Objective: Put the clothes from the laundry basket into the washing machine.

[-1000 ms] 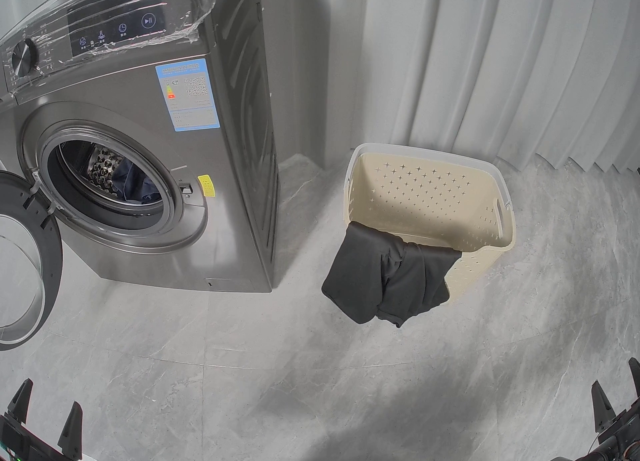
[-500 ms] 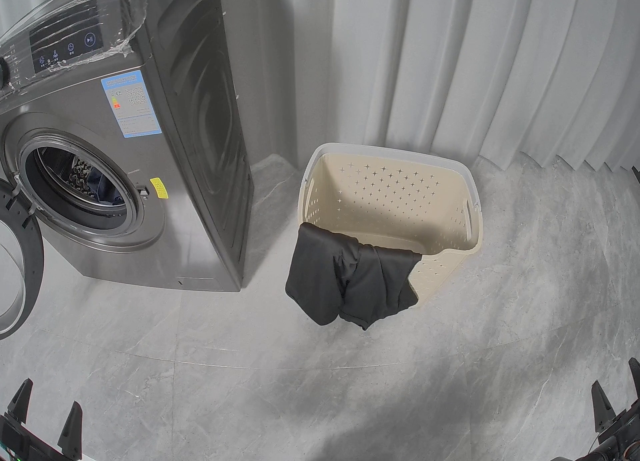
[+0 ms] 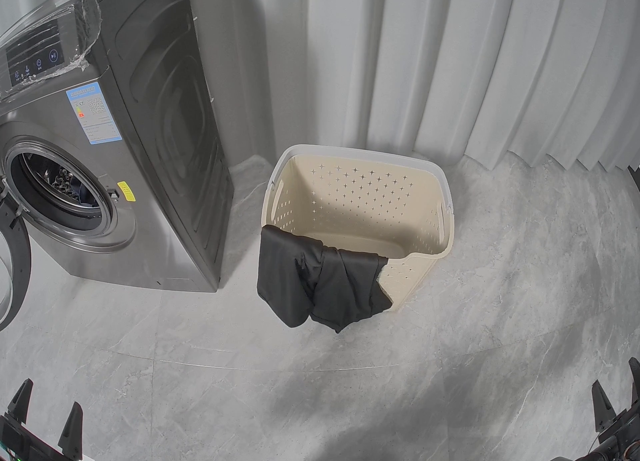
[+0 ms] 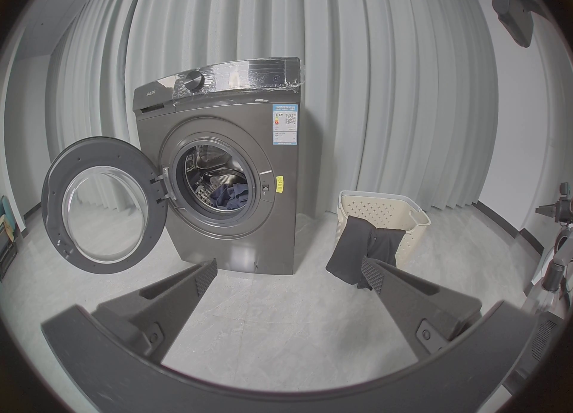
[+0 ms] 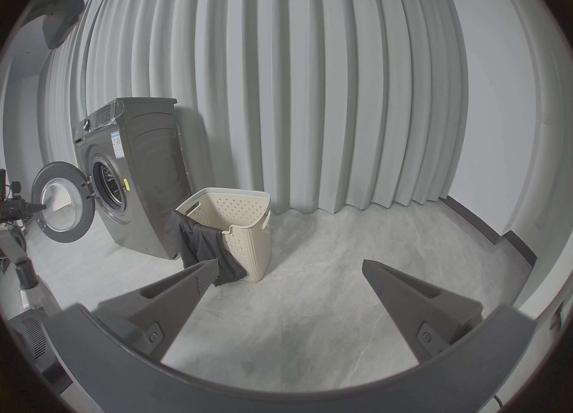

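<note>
A cream laundry basket stands on the floor in front of the curtain. A dark grey garment hangs over its near rim and down the outside. To its left stands a grey washing machine with its round door swung open; dark blue clothes lie in the drum. My left gripper sits open at the bottom left, my right gripper open at the bottom right. Both are empty and well short of the basket.
Pale pleated curtains line the wall behind basket and machine. The grey marble floor stretches open between me and the basket. The open door juts out to the machine's left.
The whole head view has swung to the right: machine and basket have slid leftward in the picture. Both grippers hold the same open pose at the bottom corners.
</note>
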Controlling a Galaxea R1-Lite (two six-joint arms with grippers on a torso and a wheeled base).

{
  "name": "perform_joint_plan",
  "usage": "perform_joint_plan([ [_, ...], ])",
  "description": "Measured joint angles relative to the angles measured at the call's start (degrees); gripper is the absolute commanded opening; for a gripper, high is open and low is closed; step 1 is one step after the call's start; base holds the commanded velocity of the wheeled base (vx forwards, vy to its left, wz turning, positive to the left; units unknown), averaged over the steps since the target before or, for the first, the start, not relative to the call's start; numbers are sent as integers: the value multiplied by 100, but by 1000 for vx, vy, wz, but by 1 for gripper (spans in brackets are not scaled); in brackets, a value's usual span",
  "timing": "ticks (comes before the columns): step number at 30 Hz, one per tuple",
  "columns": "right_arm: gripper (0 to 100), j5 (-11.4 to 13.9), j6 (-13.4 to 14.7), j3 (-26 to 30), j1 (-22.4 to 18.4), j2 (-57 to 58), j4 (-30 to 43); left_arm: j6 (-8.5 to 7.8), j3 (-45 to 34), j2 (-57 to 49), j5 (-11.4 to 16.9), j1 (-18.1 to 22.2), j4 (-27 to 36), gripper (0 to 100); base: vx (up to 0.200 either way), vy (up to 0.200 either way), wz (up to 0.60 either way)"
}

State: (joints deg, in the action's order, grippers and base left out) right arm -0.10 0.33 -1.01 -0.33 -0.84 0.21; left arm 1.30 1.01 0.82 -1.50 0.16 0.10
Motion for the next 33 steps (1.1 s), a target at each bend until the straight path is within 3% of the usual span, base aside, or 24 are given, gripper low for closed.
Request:
perform_joint_plan([
  [10,100,0,0,0,0,-1,-5,4,0,2,2,0,0,100,0,0,0],
  [22,100,-1,2,0,0,-4,-2,2,0,4,-2,0,0,100,0,200,0],
  [28,100,37,-17,0,0,-4,-2,-13,0,4,2,0,0,100,0,0,0],
  [33,100,37,-17,0,-2,-4,0,-27,0,6,6,-5,1,100,200,0,0],
])
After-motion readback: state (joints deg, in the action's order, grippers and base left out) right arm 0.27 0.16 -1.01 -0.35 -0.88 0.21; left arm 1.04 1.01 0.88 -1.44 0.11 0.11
